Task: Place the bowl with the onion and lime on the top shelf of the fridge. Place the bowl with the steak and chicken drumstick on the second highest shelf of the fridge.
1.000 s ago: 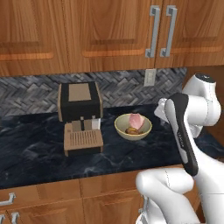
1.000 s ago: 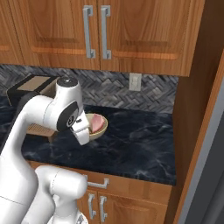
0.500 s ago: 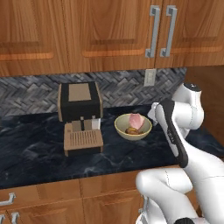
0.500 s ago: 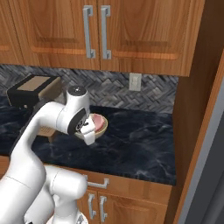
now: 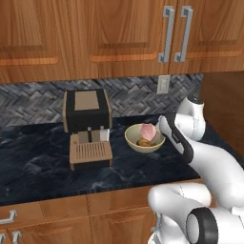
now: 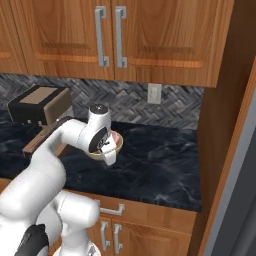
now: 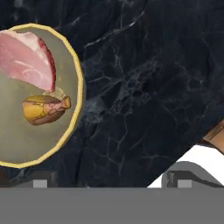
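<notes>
A cream bowl (image 5: 136,144) stands on the black marble counter (image 5: 43,162), holding the pink steak (image 5: 148,131) and the golden-brown chicken drumstick (image 5: 142,142). In the hand view the cream bowl (image 7: 78,87) lies at the left, with the steak (image 7: 26,59) and the chicken drumstick (image 7: 43,109) inside. My gripper (image 7: 109,183) hangs open above the counter just beside the bowl's rim, with nothing between its fingers. From the base, my gripper (image 5: 161,133) (image 6: 109,154) is at the bowl's right side. The bowl with the onion and lime and the fridge shelves are out of view.
A black and wood coffee machine (image 5: 87,112) with a slatted tray (image 5: 90,152) stands left of the bowl. Wooden wall cabinets (image 5: 128,33) hang overhead. A tall wooden panel (image 6: 225,125) closes the counter's right end, with a grey fridge side (image 6: 242,210) beyond it.
The arm has swung forward and down, bringing the open gripper from above the counter to the right rim of the cream bowl. The bowl has not moved.
</notes>
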